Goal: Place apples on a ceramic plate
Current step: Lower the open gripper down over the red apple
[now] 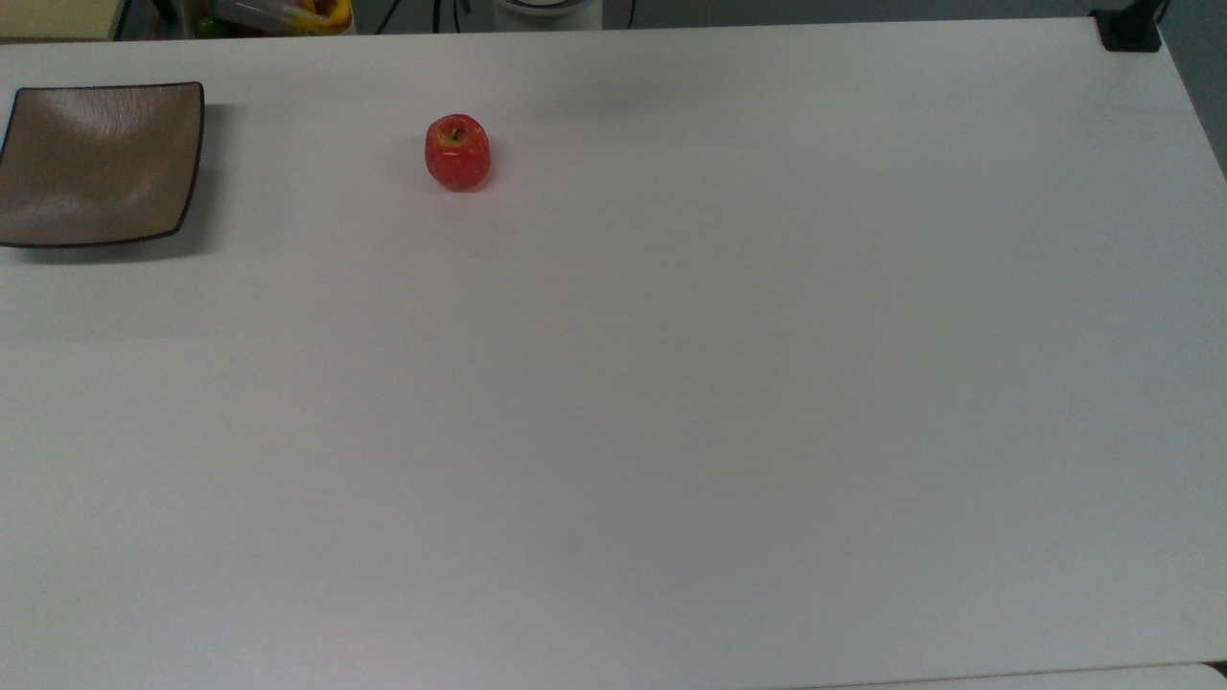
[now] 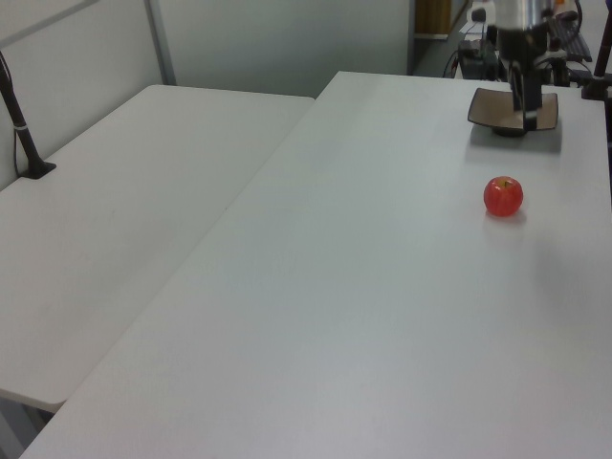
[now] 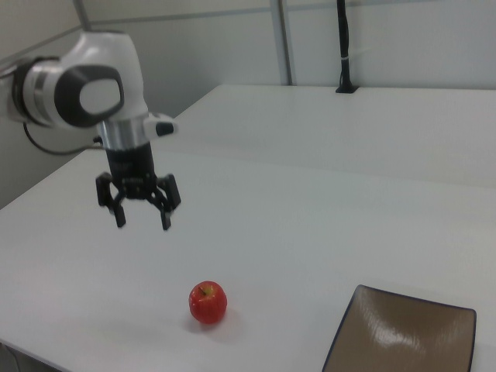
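Note:
A small red apple point(image 1: 457, 152) with a yellowish stem patch rests on the white table, well apart from the square brown ceramic plate point(image 1: 96, 163) at the top view's left edge. The plate holds nothing. In the right view my gripper point(image 3: 142, 223) hangs open and empty above the table, up and to the left of the apple point(image 3: 208, 302); the plate point(image 3: 403, 341) lies at the lower right. In the left view the gripper point(image 2: 524, 113) stands in front of the plate point(image 2: 488, 107) and hides its middle, with the apple point(image 2: 503, 196) nearer the camera.
A second white table point(image 2: 124, 210) adjoins on the left view's left, with a black pole point(image 2: 19, 124) on it. A black clamp point(image 1: 1129, 29) sits at the top view's far right corner. Clutter point(image 1: 278, 14) lies beyond the table's far edge.

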{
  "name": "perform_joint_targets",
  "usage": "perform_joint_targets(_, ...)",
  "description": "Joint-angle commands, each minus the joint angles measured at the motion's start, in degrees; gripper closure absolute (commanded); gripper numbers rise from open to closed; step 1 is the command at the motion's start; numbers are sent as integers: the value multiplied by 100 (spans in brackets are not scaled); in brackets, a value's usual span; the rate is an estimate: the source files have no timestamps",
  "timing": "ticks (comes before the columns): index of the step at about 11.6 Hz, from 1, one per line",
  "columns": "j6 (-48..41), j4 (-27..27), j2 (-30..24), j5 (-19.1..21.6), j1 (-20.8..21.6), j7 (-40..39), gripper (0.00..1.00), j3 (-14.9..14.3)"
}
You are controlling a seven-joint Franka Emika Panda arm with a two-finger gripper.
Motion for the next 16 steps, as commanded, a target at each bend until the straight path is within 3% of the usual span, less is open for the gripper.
perform_joint_targets(1, 1025, -1131, -221, -399, 31, -103, 0, -23)
perform_joint_targets(7, 2485, -1933, 16, -1004, -312, -94, 0, -31)
perform_joint_targets(12, 3452, -1933, 753, -1058, -567, -94, 0, -84)
perform_joint_targets(16, 3629, -1933, 1079, -1181, -558, -94, 0, -84)
